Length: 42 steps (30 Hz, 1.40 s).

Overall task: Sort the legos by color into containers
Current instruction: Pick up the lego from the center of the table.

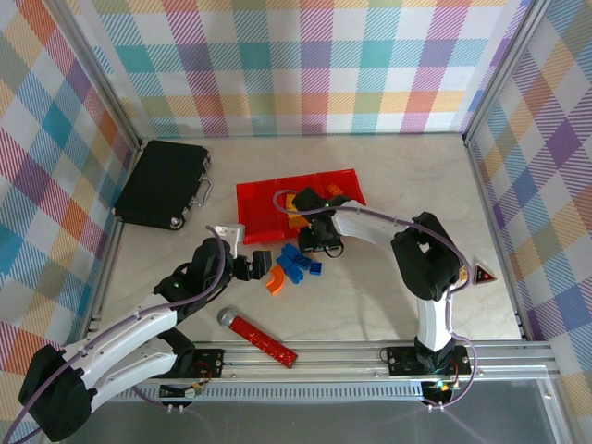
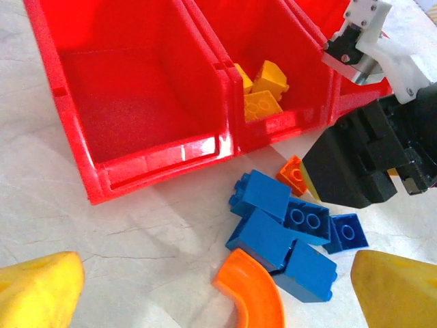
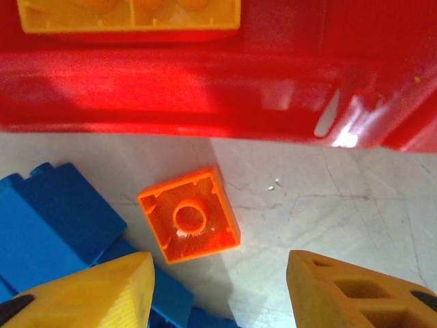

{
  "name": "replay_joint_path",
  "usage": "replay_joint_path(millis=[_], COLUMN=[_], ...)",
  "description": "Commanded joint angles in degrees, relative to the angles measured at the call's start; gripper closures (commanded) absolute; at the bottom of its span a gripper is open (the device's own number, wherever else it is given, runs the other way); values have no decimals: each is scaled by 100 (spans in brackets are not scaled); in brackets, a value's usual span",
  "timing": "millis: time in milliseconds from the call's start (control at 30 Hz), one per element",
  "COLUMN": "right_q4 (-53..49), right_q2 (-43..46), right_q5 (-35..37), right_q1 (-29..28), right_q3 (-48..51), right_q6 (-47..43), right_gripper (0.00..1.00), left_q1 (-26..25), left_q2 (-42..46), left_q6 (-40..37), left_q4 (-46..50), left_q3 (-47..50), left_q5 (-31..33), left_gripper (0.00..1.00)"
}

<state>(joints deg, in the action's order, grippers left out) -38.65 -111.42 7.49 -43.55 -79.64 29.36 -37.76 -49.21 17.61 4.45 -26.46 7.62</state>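
An upside-down orange lego (image 3: 189, 223) lies just ahead of the right gripper (image 3: 218, 280), between its parted, empty fingers, with the red bins (image 3: 205, 96) beyond it. Blue legos (image 2: 283, 236) and a curved orange piece (image 2: 249, 297) sit between the left gripper's (image 2: 218, 290) wide-spread fingers, which hold nothing.

White shells over chunky black joints on the left arm (image 1: 139, 335), same build on the right arm (image 1: 370, 225). Thin purplish cables (image 1: 379, 213) trail along them. A red triangle mark (image 1: 482, 275) sits on the table beside the right arm, and the fingers (image 3: 345, 287) are yellow wedges.
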Motion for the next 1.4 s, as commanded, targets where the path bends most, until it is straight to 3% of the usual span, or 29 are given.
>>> replay_joint_path(millis=[0, 800, 1367], right_q4=[-157, -598, -888], right_q2=[-148, -952, -482], right_q5=[305, 707, 1125], right_q1=[-92, -233, -180], right_q3=[-305, -887, -518], right_q6=[83, 196, 366], right_gripper=[46, 45, 49], left_q1=[-65, -65, -65], left_q2=[66, 375, 498], left_q6=[138, 217, 262], left_q4=[56, 69, 89], left_q3=[120, 320, 403], left_q5=[248, 372, 372], left_gripper=[0, 0, 0])
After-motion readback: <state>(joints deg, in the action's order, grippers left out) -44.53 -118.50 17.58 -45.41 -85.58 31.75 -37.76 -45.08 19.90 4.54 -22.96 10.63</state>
